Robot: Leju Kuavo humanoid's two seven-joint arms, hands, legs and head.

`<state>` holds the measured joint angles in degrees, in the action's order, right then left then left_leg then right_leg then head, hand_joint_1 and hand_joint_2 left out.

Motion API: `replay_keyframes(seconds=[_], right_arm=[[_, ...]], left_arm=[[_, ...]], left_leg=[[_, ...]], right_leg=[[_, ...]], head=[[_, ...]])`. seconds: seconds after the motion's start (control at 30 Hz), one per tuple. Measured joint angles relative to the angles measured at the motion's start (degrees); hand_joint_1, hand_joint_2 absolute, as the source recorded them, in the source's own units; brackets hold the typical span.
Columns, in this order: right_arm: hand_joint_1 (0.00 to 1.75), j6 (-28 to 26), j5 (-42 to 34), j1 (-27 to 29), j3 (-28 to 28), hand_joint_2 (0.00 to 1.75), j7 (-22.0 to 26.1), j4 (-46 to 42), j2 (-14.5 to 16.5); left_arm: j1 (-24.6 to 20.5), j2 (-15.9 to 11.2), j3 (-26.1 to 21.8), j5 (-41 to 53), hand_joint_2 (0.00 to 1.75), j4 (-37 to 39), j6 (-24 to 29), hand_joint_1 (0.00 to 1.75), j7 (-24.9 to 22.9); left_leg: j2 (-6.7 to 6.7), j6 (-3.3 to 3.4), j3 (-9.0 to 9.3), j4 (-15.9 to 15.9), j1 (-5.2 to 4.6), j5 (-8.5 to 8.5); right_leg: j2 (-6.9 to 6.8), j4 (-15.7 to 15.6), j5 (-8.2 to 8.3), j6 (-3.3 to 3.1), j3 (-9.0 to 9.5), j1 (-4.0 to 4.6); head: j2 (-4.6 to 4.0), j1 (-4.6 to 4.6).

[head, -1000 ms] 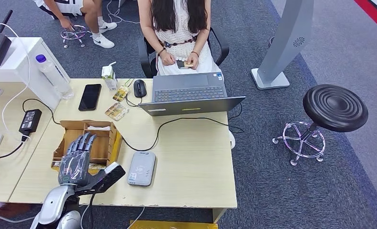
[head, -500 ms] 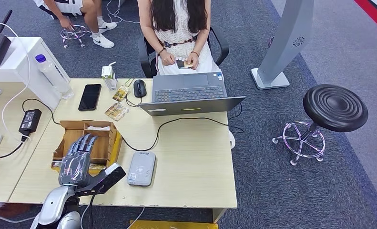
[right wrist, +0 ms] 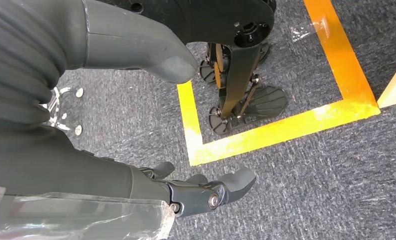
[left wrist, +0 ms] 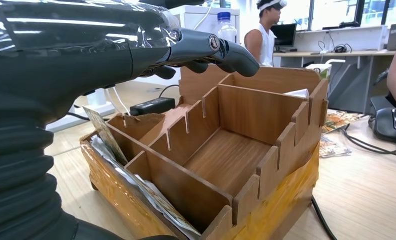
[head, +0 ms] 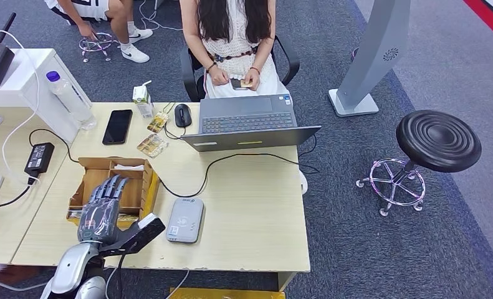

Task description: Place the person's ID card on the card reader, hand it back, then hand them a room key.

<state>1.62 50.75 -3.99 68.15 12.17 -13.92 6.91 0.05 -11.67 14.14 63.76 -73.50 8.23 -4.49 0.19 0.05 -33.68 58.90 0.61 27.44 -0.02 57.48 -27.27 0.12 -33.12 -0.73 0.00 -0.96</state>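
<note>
My left hand [head: 100, 208] hovers over the near end of a wooden divided box [head: 114, 182], fingers straight and spread, holding nothing; in the left wrist view its fingers [left wrist: 206, 47] reach above the box [left wrist: 226, 160] compartments. A grey card reader [head: 185, 219] lies flat on the table to the right of the box, nothing on it. A seated person [head: 234, 43] across the table holds a small card [head: 246, 83] in their lap. My right hand [right wrist: 206, 192] hangs beside my body above the carpet, fingers apart and empty.
An open laptop [head: 250, 121] stands at the table's far edge, its cable [head: 231, 162] running across the wooden table [head: 256, 212]. A phone [head: 117, 126], mouse [head: 182, 114], drink carton [head: 143, 99] and power brick [head: 39, 157] lie far left. A black stool [head: 438, 140] stands right.
</note>
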Motion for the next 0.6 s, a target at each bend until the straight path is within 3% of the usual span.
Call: replay_keyframes(seconds=[0.6], right_arm=[[0.00,0.00,0.17,0.01,0.13,1.75,-0.11,0.00,0.00]], left_arm=[[0.00,-0.02,0.06,-0.27,1.75,0.00,-0.65,0.00,-0.16]], left_leg=[[0.00,0.00,0.00,0.00,0.00,0.00]], right_leg=[[0.00,0.00,0.00,0.00,0.00,0.00]], head=[[0.00,0.00]])
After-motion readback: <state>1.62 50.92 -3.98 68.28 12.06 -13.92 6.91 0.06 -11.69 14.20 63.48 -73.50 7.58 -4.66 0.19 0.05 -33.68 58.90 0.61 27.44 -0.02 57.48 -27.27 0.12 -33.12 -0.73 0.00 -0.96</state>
